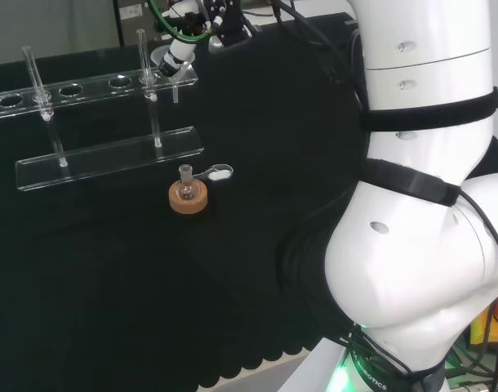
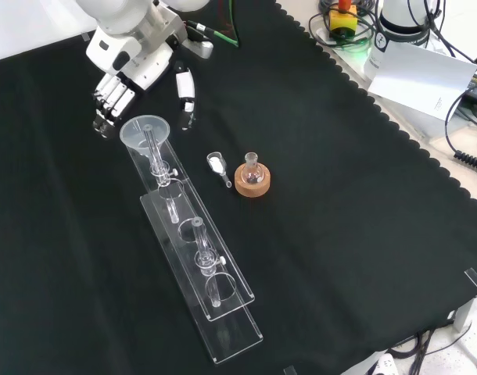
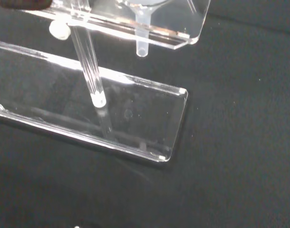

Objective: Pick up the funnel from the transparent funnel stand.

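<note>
A clear funnel [image 2: 145, 128] sits in the end hole of the transparent stand [image 2: 193, 258], the end nearest the arm. Its stem [image 3: 141, 42] hangs below the upper shelf, above the stand's base plate [image 3: 50, 102]. My hand [image 2: 127, 72] hovers right behind the funnel. Its fingers [image 2: 111, 101] are on one side of the rim and its thumb [image 2: 185, 92] on the other, spread apart, with no clear contact. In the head view the hand [image 1: 180, 51] is at the right end of the stand's shelf [image 1: 77, 88], over the funnel [image 1: 171, 72].
A small glass flask on a cork ring [image 2: 252, 180] stands to the right of the stand in the front view, with a small white scoop [image 2: 217, 164] beside it. Both also lie in front of the stand's base [image 1: 110, 157] in the head view. Cables and gear line the bench edge [image 2: 356, 47].
</note>
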`<action>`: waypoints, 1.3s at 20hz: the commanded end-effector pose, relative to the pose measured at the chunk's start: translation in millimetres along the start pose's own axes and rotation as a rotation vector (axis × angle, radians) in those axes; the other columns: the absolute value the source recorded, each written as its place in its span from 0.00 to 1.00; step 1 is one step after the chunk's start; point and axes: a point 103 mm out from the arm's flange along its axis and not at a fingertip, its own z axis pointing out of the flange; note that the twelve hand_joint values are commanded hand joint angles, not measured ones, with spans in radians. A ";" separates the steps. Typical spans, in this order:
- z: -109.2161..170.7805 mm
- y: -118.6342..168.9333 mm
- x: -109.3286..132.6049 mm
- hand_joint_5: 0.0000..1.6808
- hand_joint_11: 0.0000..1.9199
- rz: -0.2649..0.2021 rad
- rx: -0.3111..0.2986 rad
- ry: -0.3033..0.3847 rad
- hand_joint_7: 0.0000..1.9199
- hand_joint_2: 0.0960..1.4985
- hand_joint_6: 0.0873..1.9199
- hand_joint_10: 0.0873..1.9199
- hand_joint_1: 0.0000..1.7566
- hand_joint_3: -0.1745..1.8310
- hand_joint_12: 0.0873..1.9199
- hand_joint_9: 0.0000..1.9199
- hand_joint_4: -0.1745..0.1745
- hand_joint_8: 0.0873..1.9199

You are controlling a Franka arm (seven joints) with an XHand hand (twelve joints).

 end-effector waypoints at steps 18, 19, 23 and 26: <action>16.8 15.2 -3.6 0.02 0.07 -0.020 -0.016 0.015 0.00 0.45 0.00 0.43 0.36 0.25 0.76 0.00 0.40 0.12; 17.9 16.1 -3.3 0.03 0.07 -0.020 -0.012 0.011 0.00 0.45 0.00 0.43 0.36 0.25 0.76 0.01 0.40 0.13; 18.1 18.4 -1.9 0.04 0.08 -0.021 -0.014 -0.022 0.00 0.45 0.00 0.41 0.37 0.26 0.75 0.06 0.39 0.22; 17.5 19.8 -0.6 0.04 0.08 -0.025 -0.009 -0.032 0.00 0.44 0.00 0.40 0.38 0.26 0.75 0.09 0.39 0.27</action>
